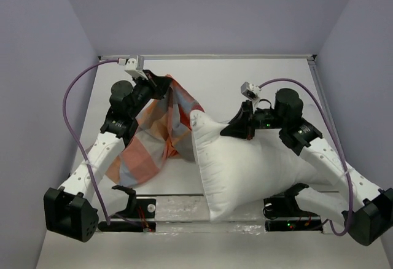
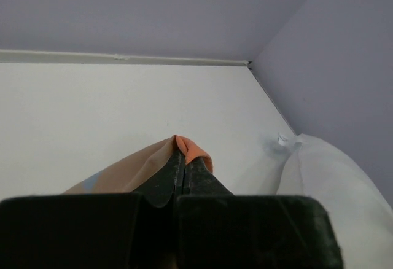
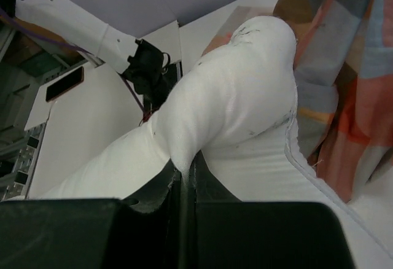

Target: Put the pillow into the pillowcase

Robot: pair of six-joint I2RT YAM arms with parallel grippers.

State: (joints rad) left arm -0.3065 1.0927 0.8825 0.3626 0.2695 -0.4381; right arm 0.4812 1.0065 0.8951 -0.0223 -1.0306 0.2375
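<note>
Orange, light blue and grey-brown checks mark the pillowcase (image 1: 150, 143), which hangs from your left claw (image 1: 164, 87) at the far left of the white desk (image 1: 258, 75). That claw's jaws are pressed together on an upper corner of the cloth, and your left wrist view shows an orange fold pinched right at the fingertips. From there the case drapes down and forward, its lower part resting on the desk beside the left arm. The plain white pillow (image 1: 245, 171) lies to its right, reaching from the near edge between the two arm bases up toward the middle of the desk. Its far left corner is raised and touches the hanging case. Your right claw (image 1: 232, 130) sits at the pillow's far end, jaws clamped on a pinch of the white fabric. In the right wrist view the pillow bulges up just beyond the fingertips, with the checked case hanging close alongside it.
</note>
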